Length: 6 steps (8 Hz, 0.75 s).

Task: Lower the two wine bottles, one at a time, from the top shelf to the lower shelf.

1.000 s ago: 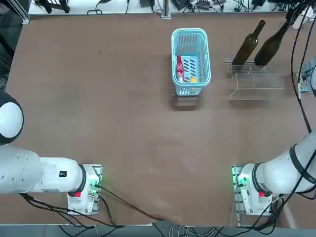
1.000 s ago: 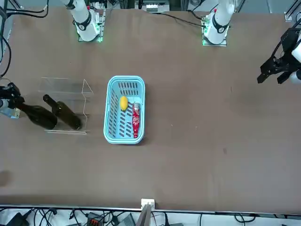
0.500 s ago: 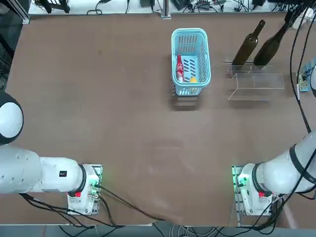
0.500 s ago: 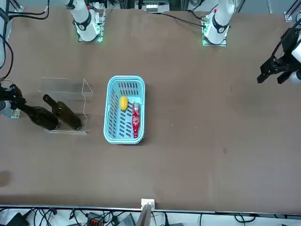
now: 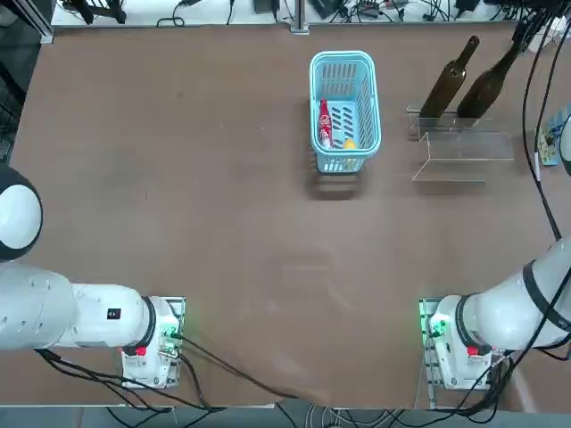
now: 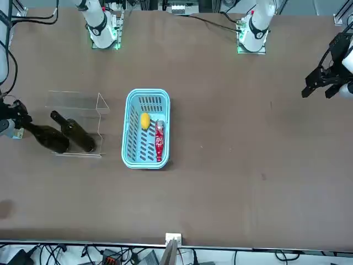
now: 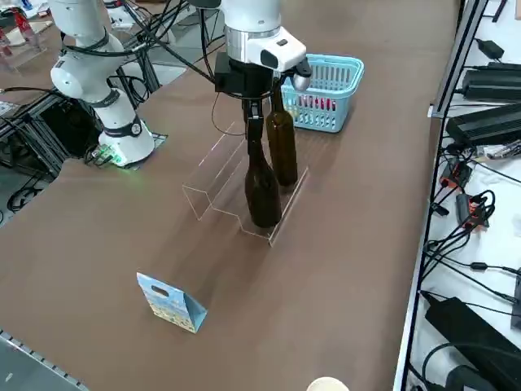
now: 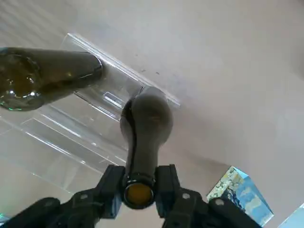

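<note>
Shifted slightly left, top view's upper right: dark olive-green long-necked glass bottle, neck clasped by right gripper. Apparently final placement; next, settle on clear acrylic lower shelf, release.

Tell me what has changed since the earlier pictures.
The dark olive-green glass bottle in the right gripper has shifted slightly toward the other dark glass bottle. The grip on its neck stayed. The other bottle and the light-blue plastic basket look unmoved.

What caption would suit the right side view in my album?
The right gripper grips one dark olive-green wine bottle by its neck, beside its twin, on a clear acrylic stand.
</note>
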### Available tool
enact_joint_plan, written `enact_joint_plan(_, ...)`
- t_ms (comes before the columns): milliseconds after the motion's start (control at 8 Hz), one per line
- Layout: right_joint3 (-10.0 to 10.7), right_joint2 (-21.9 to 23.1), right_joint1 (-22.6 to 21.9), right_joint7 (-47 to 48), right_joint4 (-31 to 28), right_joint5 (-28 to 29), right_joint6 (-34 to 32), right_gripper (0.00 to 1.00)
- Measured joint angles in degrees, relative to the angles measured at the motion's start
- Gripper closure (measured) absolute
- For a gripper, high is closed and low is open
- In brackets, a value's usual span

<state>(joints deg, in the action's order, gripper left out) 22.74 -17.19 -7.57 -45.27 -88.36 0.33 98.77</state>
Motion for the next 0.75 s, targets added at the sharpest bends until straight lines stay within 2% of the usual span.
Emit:
enact_joint_plan(125,0.0,0.07,-0.01,0.0,0.03,0.0,-0.01,0.45)
enact_joint_plan(250,0.0,0.23,-0.01,0.0,0.04,0.0,-0.01,0.36)
enact_joint_plan(625,0.0,0.29,-0.01,0.0,0.44,0.0,-0.02,0.18)
enact_joint_plan(750,0.0,0.34,-0.05,-0.01,1.16,0.0,-0.06,0.01)
